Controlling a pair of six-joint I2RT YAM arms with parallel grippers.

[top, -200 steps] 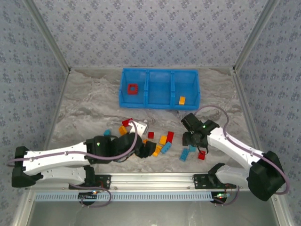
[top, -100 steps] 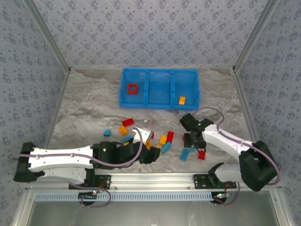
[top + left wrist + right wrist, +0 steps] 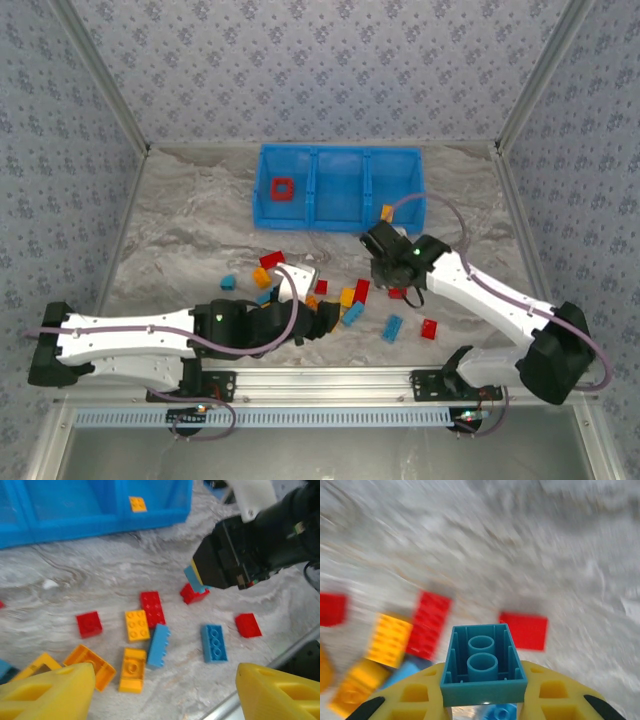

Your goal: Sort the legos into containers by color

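Near the middle of the grey marbled table top (image 3: 190, 230), between the scattered pieces and the tray, I log item one: a small light blue plastic brick (image 3: 482, 662). Its hollow underside faces the wrist camera, showing two round tubes. The right gripper (image 3: 483, 701) has it clamped between its yellow pads (image 3: 415, 697), clear of the table. From the left wrist it reads only as a blue sliver (image 3: 192, 577) at the black gripper's lower corner, just above a red brick (image 3: 194, 594). Item two: a long bright blue plastic tray (image 3: 340, 222) at the far side, split into three open compartments. Its left one holds a red hollow square frame (image 3: 283, 188) and its right one a small orange brick (image 3: 386, 212). Item three: loose red, light blue and orange-yellow bricks, spread between the arms and the tray. Among them are a red flat brick (image 3: 152, 608) touching a yellow one (image 3: 136, 625), and a light blue brick lying on its side (image 3: 158, 645). The left gripper (image 3: 165, 695) hangs over this spread, jaws wide apart, nothing between them. Poorly seen: the right wrist view is smeared, so the bricks below it are only colour patches. A yellow hollow frame (image 3: 37, 664) is partly cut off behind the left finger. From above, both sets of fingertips are buried under the arm bodies, and I cannot count the pile exactly.
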